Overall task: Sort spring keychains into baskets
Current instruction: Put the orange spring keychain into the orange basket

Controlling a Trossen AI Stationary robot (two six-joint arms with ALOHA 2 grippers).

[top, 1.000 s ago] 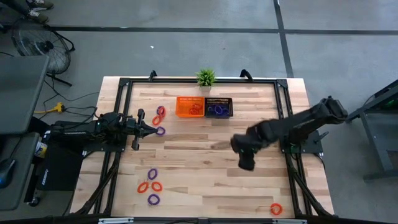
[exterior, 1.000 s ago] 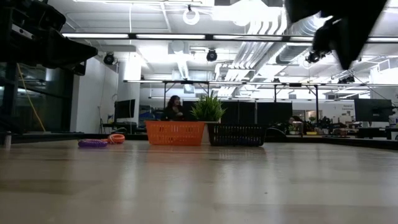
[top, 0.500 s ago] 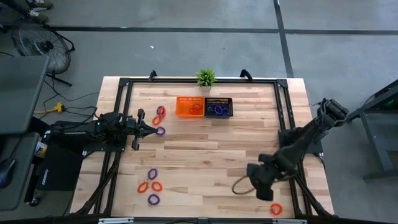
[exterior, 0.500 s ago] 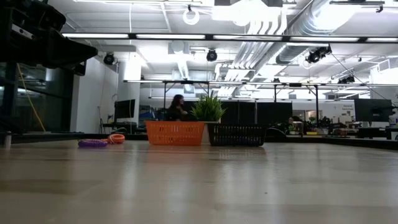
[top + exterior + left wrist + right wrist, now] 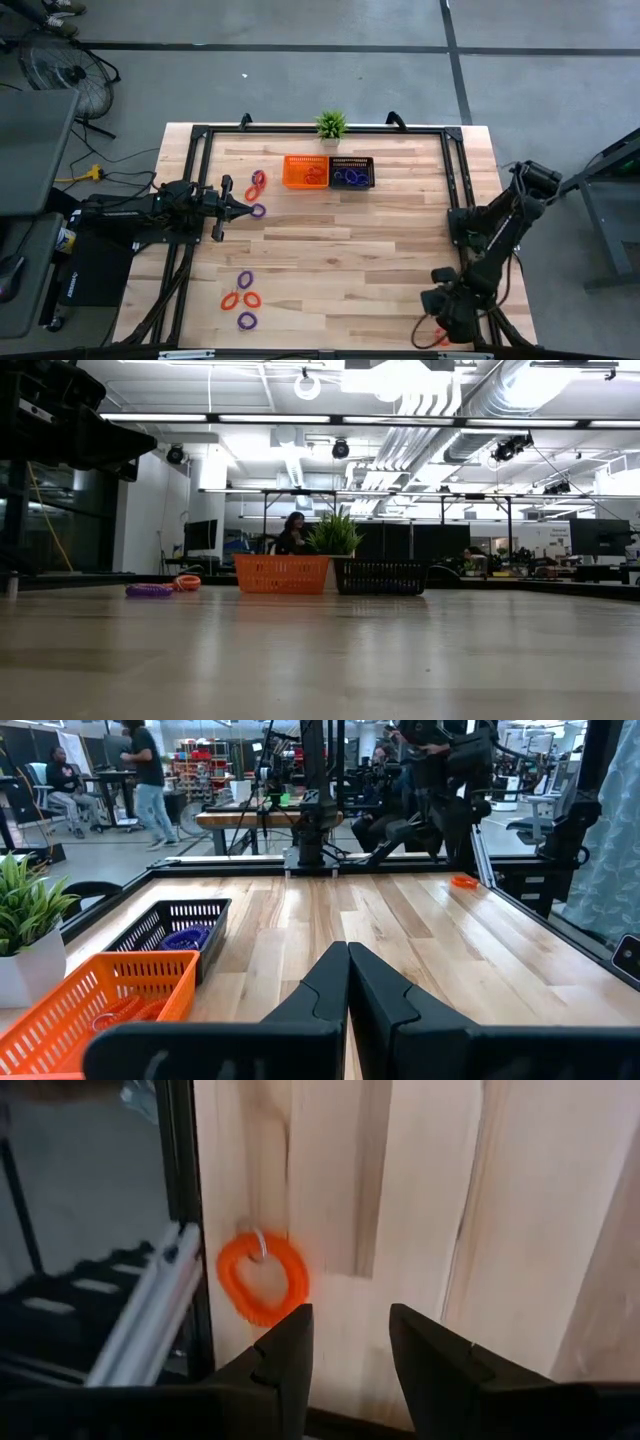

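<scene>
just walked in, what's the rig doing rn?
Sorting spring keychains by colour. The orange basket and black basket at the far edge each already hold some. The right gripper is open, hovering by a lone orange keychain at the table's near right corner, nothing held. The left gripper waits shut at the left side. More keychains lie loose near left, plus a few by the left gripper.

In the high view, the right hand (image 5: pixel 441 322) mostly hides an orange keychain (image 5: pixel 443 340).
</scene>
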